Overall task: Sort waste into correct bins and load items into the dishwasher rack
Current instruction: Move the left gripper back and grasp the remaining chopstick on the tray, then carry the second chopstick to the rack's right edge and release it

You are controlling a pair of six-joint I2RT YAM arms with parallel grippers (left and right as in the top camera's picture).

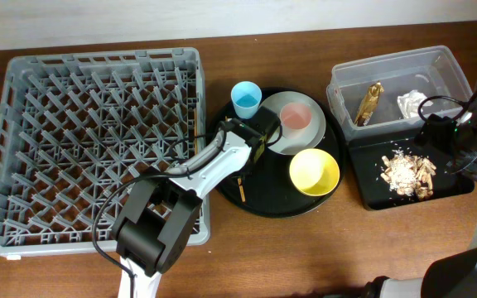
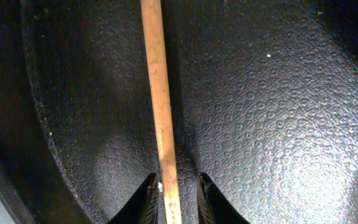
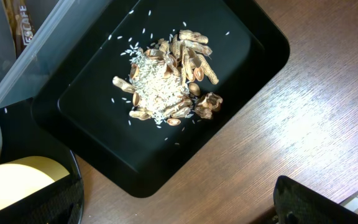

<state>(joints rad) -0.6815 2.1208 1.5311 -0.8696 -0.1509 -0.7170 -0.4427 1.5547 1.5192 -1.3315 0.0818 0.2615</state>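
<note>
While the blue cup (image 1: 246, 99) and plate (image 1: 315, 126) crowd close, the left tool (image 2: 178, 190) straddles a chopstick (image 2: 157, 93), narrowly open.

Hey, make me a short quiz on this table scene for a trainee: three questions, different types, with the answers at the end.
1. True or false: the gold wrapper lies in the black rectangular tray.
2. What runs between the fingertips of the left end effector? A) a chopstick B) a spoon C) a straw
3. Fill in: the pink cup stands on the grey ___.
Key: 1 false, it lies in the clear tub; 2 A; 3 plate.
</note>
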